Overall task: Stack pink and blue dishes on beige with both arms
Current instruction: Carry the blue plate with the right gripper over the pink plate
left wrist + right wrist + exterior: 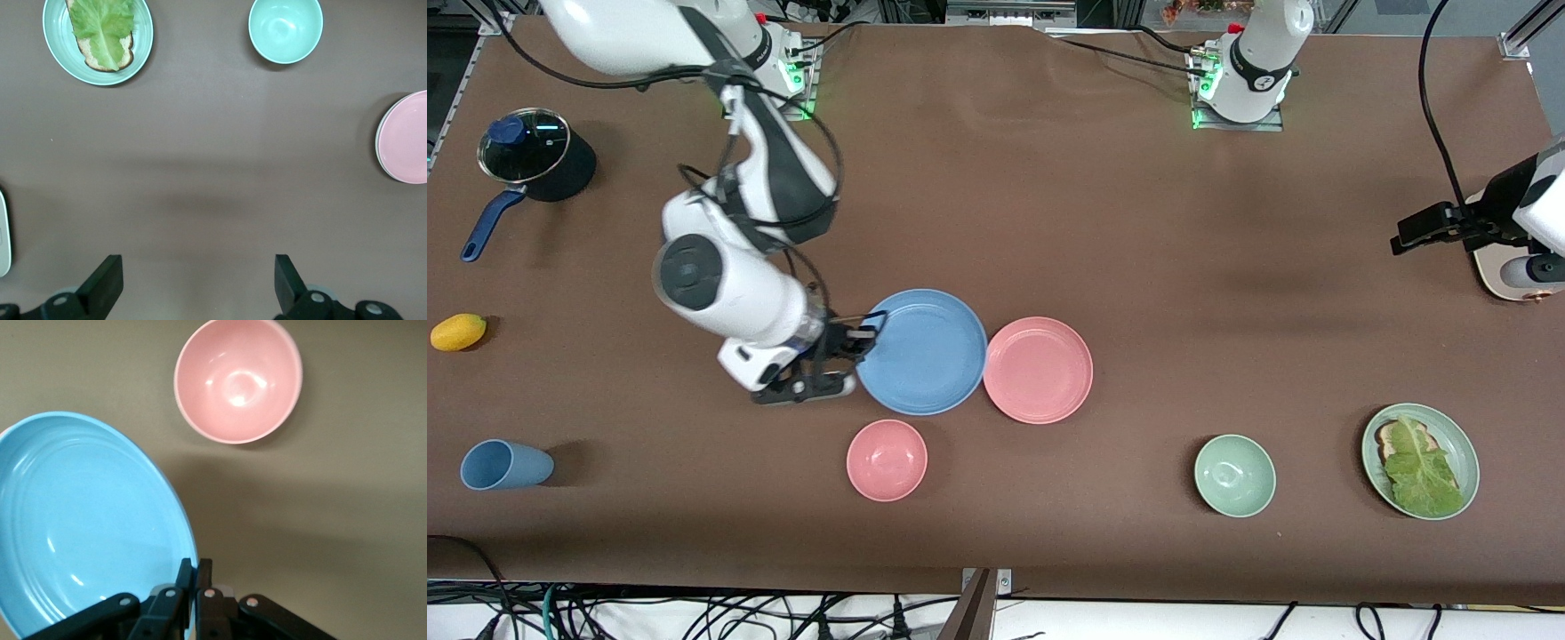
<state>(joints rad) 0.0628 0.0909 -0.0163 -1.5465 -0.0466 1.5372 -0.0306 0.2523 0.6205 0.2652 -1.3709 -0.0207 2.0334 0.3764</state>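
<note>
My right gripper [869, 334] [195, 571] is shut on the rim of the blue plate [925, 352] [80, 527]. The plate is held slightly tilted, and its other edge comes up against the pink plate [1039, 370] [407, 137]. The pink plate lies flat mid-table. A pale rim shows just under its edge in the left wrist view; the beige plate is otherwise hidden. My left gripper [1432, 228] [197, 287] waits open, high over bare table at the left arm's end, holding nothing.
A pink bowl [887, 460] [238, 379] sits nearer the camera than the blue plate. A green bowl [1234, 475], a green plate with bread and lettuce [1449, 436], a blue cup [505, 464], a yellow fruit [458, 332], a lidded pot [534, 156] and a pale board [1503, 271] are around.
</note>
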